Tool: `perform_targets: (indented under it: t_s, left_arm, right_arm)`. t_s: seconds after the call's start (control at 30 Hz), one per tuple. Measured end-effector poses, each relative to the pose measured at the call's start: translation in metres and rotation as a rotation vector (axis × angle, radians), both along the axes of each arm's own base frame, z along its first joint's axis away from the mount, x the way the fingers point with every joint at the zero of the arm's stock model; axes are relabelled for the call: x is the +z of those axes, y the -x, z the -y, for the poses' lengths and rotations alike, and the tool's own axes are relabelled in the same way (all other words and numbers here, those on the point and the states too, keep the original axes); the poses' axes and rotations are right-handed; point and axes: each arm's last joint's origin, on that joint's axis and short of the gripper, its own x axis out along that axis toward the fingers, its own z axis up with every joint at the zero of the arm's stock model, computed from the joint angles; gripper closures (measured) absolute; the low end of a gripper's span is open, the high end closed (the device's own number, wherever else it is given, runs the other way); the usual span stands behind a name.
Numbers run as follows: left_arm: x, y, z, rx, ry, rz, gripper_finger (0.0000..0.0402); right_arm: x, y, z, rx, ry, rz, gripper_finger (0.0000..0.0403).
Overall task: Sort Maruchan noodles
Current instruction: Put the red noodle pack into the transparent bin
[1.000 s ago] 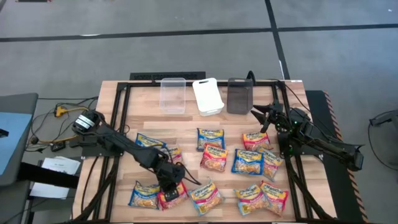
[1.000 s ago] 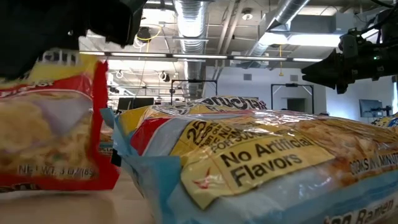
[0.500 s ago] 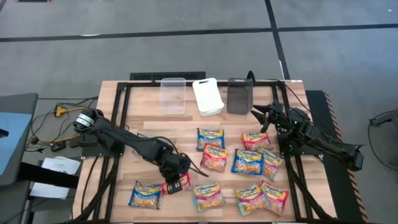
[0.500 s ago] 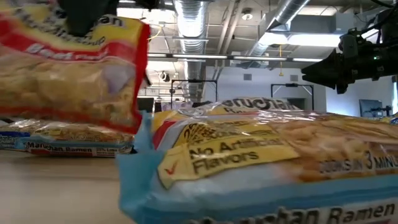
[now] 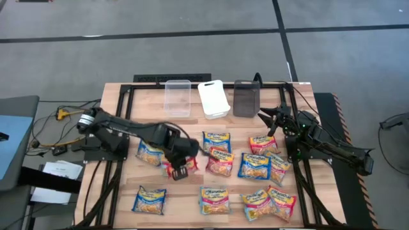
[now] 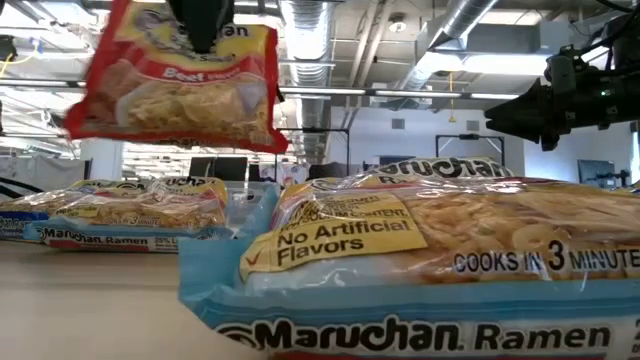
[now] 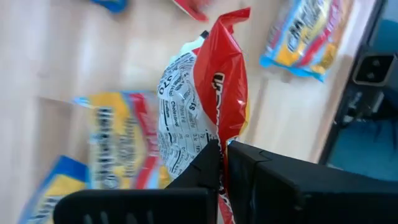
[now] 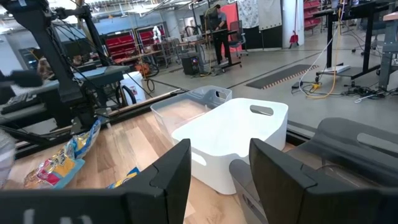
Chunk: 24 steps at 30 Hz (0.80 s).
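— Hanging above the light wooden bench (image 5: pixel 192 128), what has the left gripper (image 5: pixel 181 167) got?

— A glossy red plastic ramen packet (image 6: pixel 180 85) with a beef print, pinched by its top edge between fully closed fingers. In the low view it dangles clear of the wood; the left wrist view shows the red front and the white printed back (image 7: pixel 180 124) pressed between the dark fingers (image 7: pixel 249 180).

— Where is it over the bench?

— Left of centre, just beside a blue-and-yellow packet (image 5: pixel 150 153) on its left and near a red-and-yellow packet (image 5: pixel 219 162) on its right.

— And the other packets?

— Lying flat. One blue-and-yellow packet (image 5: pixel 150 200) sits near the front left, one pink-edged packet (image 5: pixel 214 199) at front centre, and a cluster (image 5: pixel 265 166) is spread across the right half, some overlapping. A light-blue packet (image 6: pixel 420 270) fills the foreground of the low view.

— The bins?

— Three in a row at the far edge: a clear rectangular plastic bin (image 5: pixel 178 97), a white rectangular bin (image 5: pixel 213 98) and a dark rectangular bin (image 5: pixel 245 97).

— The right gripper (image 5: pixel 271 119)?

— Raised by the dark bin, fingers partly open, holding nothing.
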Motion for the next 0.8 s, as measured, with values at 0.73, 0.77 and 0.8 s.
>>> perform_targets:
  t_s: [0.73, 0.77, 0.8]
  left_arm:
    - [0.043, 0.052, -0.199, 0.233, -0.293, 0.119, 0.0401]
    - [0.043, 0.055, -0.209, 0.247, -0.311, 0.131, 0.0401]
    - [0.045, 0.059, -0.219, 0.265, -0.330, 0.147, 0.0401]
  right_arm:
    - [0.000, 0.000, 0.000, 0.000, 0.000, 0.000, 0.0217]
    - [0.000, 0.000, 0.000, 0.000, 0.000, 0.001, 0.0217]
    - [0.000, 0.000, 0.000, 0.000, 0.000, 0.001, 0.0217]
